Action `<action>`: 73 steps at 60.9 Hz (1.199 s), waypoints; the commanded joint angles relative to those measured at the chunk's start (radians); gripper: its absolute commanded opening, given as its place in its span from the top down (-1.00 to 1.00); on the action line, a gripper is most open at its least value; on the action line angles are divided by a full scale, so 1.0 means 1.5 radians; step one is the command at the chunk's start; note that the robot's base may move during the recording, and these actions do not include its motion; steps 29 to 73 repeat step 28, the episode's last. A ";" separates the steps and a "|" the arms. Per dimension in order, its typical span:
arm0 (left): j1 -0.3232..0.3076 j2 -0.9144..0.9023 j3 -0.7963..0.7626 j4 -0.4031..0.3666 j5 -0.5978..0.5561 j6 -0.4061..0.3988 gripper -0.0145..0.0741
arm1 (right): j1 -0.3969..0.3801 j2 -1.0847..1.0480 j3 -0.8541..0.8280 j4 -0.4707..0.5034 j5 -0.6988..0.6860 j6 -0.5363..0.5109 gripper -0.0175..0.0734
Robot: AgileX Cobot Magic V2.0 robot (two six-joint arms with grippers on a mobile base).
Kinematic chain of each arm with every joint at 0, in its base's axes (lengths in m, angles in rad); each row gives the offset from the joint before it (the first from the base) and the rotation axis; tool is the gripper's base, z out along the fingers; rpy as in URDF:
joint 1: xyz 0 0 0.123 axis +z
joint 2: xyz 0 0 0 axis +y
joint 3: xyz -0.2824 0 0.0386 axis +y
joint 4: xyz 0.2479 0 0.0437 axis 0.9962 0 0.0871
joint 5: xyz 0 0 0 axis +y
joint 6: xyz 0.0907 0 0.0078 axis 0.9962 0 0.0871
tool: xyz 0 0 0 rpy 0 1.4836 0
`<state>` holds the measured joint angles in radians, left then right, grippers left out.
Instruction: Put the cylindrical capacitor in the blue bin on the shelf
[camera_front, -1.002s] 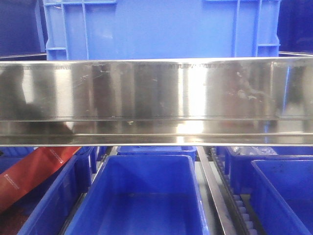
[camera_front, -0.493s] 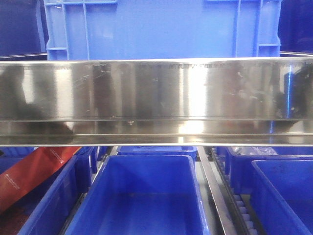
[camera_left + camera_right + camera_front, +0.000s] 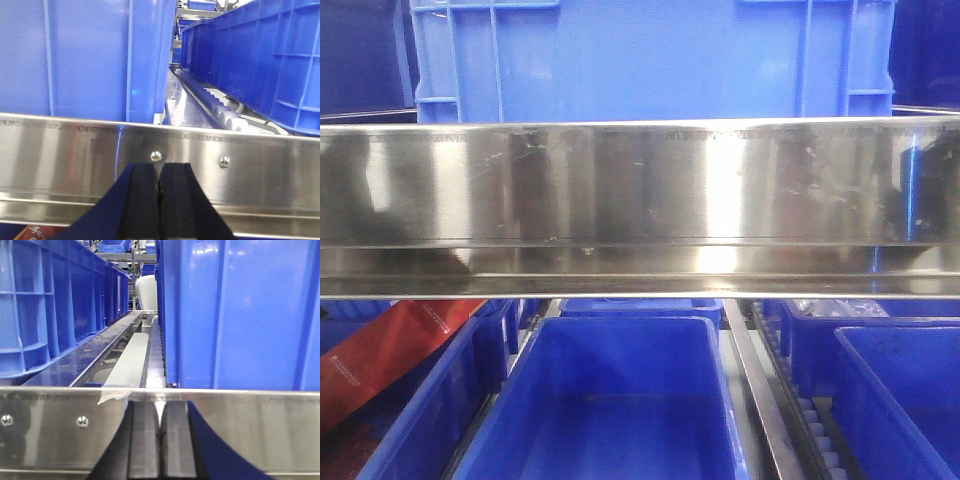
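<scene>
The shelf's shiny steel front rail point(image 3: 640, 200) spans the front view. A large blue bin point(image 3: 650, 60) stands on the level above it, and an empty blue bin point(image 3: 610, 400) sits below. My left gripper point(image 3: 160, 167) is shut, pads pressed together, close in front of the rail point(image 3: 60, 150) and just below a blue bin point(image 3: 85, 55). My right gripper point(image 3: 161, 410) is shut, with only a thin wedge of gap at the tips, in front of the rail point(image 3: 250, 430) beside another blue bin point(image 3: 240, 315). No cylindrical capacitor is in view.
More blue bins stand on both levels left and right. A red package point(image 3: 390, 350) lies in the lower left bin. Roller tracks point(image 3: 215, 102) run back between the bins. A scrap of tape point(image 3: 114, 394) hangs on the rail's top edge.
A dark reflection with a blue streak has appeared at the right end of the rail. Nothing else has moved.
</scene>
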<state>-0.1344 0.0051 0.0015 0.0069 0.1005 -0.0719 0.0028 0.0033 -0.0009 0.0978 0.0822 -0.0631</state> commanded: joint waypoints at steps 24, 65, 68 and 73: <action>0.001 -0.003 -0.001 -0.005 -0.013 0.002 0.92 | -0.005 -0.002 0.001 -0.005 -0.021 0.001 0.97; 0.001 -0.003 -0.001 -0.005 -0.013 0.002 0.92 | -0.005 -0.002 0.001 -0.005 -0.021 0.001 0.97; 0.001 -0.003 -0.001 -0.005 -0.013 0.002 0.92 | -0.005 -0.002 0.001 -0.005 -0.021 0.001 0.97; 0.001 -0.003 -0.001 -0.005 -0.013 0.002 0.92 | -0.005 -0.002 0.001 -0.005 -0.021 0.001 0.97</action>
